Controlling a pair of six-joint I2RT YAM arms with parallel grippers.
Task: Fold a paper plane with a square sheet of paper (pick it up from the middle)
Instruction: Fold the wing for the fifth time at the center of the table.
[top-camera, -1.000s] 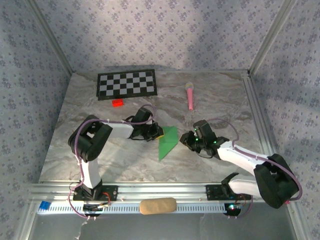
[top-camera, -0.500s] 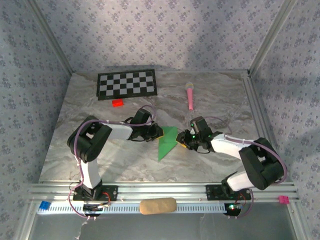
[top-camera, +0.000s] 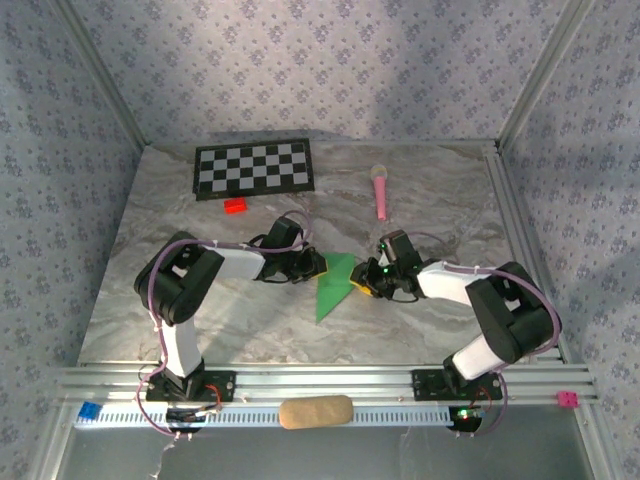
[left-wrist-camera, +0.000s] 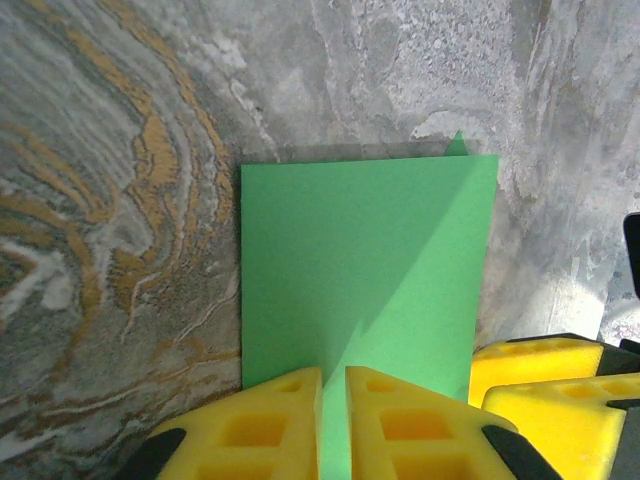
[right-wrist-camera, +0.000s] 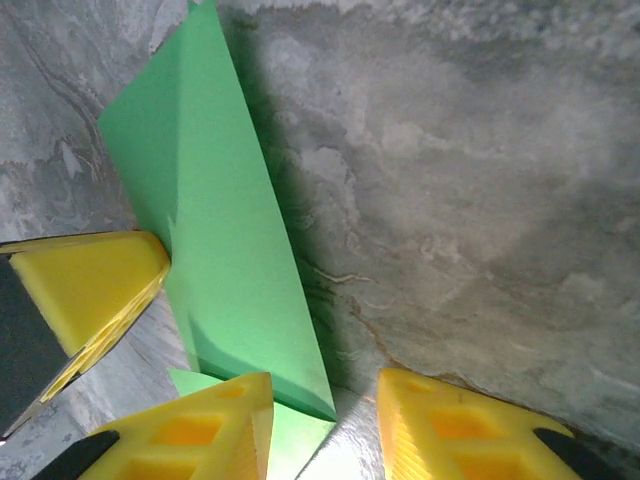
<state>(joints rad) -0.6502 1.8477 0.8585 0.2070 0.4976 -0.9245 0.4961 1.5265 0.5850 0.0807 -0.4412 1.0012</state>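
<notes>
The square sheet of paper is bright green and folded into a long triangle, lying mid-table. My left gripper is at its upper left edge. In the left wrist view its yellow fingers are nearly closed with the green paper running into the thin slit, but the left gripper is not shut on it. My right gripper sits at the paper's right edge. In the right wrist view the right gripper stands open, a raised flap of the paper ending at its left finger.
A black-and-white checkerboard lies at the back left with a small red block in front of it. A pink microphone-shaped toy lies at the back right. A tan pad rests on the front rail.
My right arm has swung left and forward, bringing its gripper from beside the paper up to the paper's right edge. The left arm and the paper have stayed put.
</notes>
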